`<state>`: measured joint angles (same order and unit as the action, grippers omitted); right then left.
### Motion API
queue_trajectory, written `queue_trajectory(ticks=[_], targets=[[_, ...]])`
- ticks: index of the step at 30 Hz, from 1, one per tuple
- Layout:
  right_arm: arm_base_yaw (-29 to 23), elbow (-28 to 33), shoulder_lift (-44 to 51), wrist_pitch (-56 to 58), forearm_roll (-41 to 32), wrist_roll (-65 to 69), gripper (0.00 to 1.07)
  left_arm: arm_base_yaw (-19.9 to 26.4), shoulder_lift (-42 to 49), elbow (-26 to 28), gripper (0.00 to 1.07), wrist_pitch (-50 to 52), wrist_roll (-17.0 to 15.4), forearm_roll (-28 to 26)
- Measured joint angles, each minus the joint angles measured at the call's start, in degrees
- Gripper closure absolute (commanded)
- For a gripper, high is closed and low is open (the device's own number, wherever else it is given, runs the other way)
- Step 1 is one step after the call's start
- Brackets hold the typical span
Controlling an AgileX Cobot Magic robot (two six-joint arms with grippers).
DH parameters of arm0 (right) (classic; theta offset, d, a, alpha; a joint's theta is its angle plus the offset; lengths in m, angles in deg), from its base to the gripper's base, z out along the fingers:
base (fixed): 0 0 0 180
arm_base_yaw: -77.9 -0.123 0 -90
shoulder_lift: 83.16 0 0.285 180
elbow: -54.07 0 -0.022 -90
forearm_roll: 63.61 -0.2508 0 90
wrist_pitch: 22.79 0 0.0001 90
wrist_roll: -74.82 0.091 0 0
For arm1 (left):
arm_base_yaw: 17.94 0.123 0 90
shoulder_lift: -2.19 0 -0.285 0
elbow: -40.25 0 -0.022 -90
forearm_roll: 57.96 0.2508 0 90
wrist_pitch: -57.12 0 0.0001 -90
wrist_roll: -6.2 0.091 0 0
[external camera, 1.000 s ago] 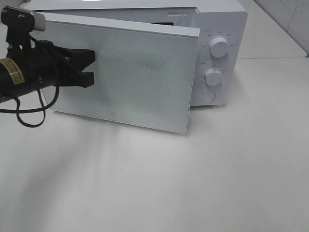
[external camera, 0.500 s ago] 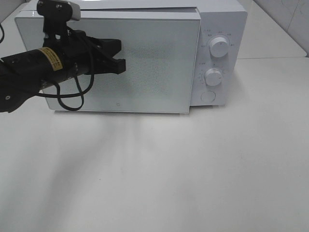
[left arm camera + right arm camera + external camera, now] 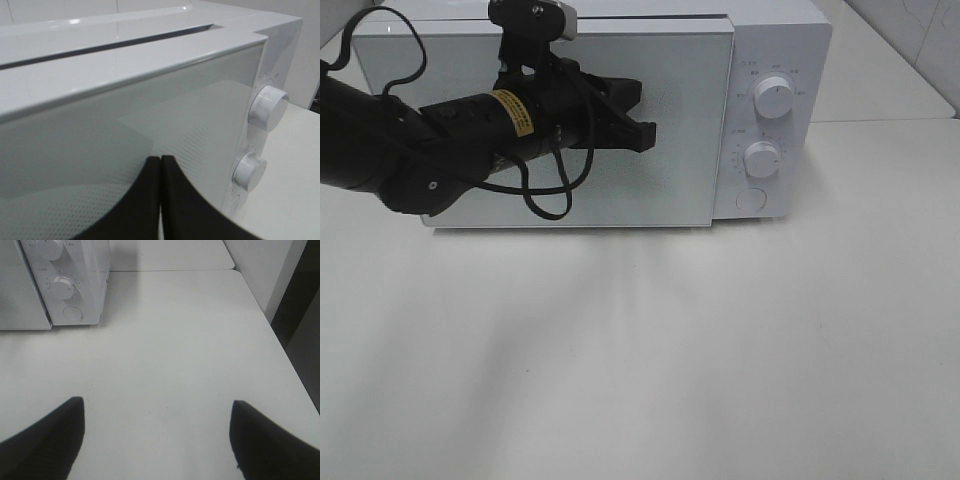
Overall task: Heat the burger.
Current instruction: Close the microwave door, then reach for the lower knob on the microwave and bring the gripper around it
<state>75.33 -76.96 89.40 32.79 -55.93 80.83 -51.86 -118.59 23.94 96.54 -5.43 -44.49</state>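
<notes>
My left gripper (image 3: 642, 115) at the microwave door (image 3: 660, 190)
Jaws pressed together, arm level across it (tips mid-door); my right gripper (image 3: 157, 410) gapes above the table (image 3: 165, 340).

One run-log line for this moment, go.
microwave door: nearly closed | left pincer: shut, at door front | right pincer: open, empty, above table | burger: not visible
</notes>
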Motion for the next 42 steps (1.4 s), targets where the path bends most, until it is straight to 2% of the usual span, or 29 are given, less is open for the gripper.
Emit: queue_trajectory(ticks=[6, 11, 20, 22, 24, 25, 26, 27, 28, 30, 32, 33, 35, 36, 39, 41, 42], targets=[[0.0, 0.0, 0.0, 0.0, 0.23, 0.0, 0.31, -0.46, -1.6, 3.09, 1.07, -0.4, 0.29, -1.2], [0.0, 0.0, 0.0, 0.0, 0.29, 0.0, 0.31, -1.55, -3.5, 6.13, 1.07, -1.38, 2.52, -2.29], [0.0, 0.0, 0.0, 0.0, 0.34, 0.0, 0.31, -1.83, -3.21, 6.59, 1.07, -3.27, 2.01, -2.52], [0.0, 0.0, 0.0, 0.0, 0.34, 0.0, 0.31, -1.95, -2.86, 6.7, 1.04, -4.01, 1.83, -2.52], [0.0, 0.0, 0.0, 0.0, 0.34, 0.0, 0.31, -2.18, -0.92, 6.93, 0.78, -9.4, 1.66, -2.69], [0.0, 0.0, 0.0, 0.0, 0.34, 0.0, 0.31, -2.18, -0.92, 6.93, 0.78, -9.4, 1.66, -2.69], [0.0, 0.0, 0.0, 0.0, 0.34, 0.0, 0.31, -2.23, -0.11, 6.93, 0.71, -11.63, 1.66, -2.75], [0.0, 0.0, 0.0, 0.0, 0.34, 0.0, 0.31, -2.52, 1.49, 6.99, 0.55, -16.9, 1.6, -3.55], [0.0, 0.0, 0.0, 0.0, 0.34, 0.0, 0.31, -2.52, 1.49, 6.99, 0.55, -16.9, 1.6, -3.55], [0.0, 0.0, 0.0, 0.0, 0.34, 0.0, 0.31, -3.09, 4.07, 7.22, 0.42, -25.15, 1.38, -5.9], [0.0, 0.0, 0.0, 0.0, 0.34, 0.0, 0.31, -3.15, 4.87, 7.33, 0.41, -27.44, 1.32, -6.82], [0.0, 0.0, 0.0, 0.0, 0.34, 0.0, 0.31, -3.32, 6.47, 7.45, 0.41, -32.89, 1.26, -8.25], [0.0, 0.0, 0.0, 0.0, 0.34, 0.0, 0.31, -3.32, 7.22, 7.68, 0.41, -34.78, 1.26, -8.77], [0.0, 0.0, 0.0, 0.0, 0.34, 0.0, 0.31, -3.44, 8.65, 8.02, 0.41, -39.42, 1.26, -9.22], [0.0, 0.0, 0.0, 0.0, 0.34, 0.0, 0.31, -3.55, 9.51, 8.02, 0.41, -42.17, 1.26, -9.4], [0.0, 0.0, 0.0, 0.0, 0.34, 0.0, 0.31, -5.44, 12.61, 8.08, 0.41, -53.11, 1.26, -9.74], [0.0, 0.0, 0.0, 0.0, 0.34, 0.0, 0.31, -5.44, 12.61, 8.08, 0.41, -53.11, 1.26, -9.74]])
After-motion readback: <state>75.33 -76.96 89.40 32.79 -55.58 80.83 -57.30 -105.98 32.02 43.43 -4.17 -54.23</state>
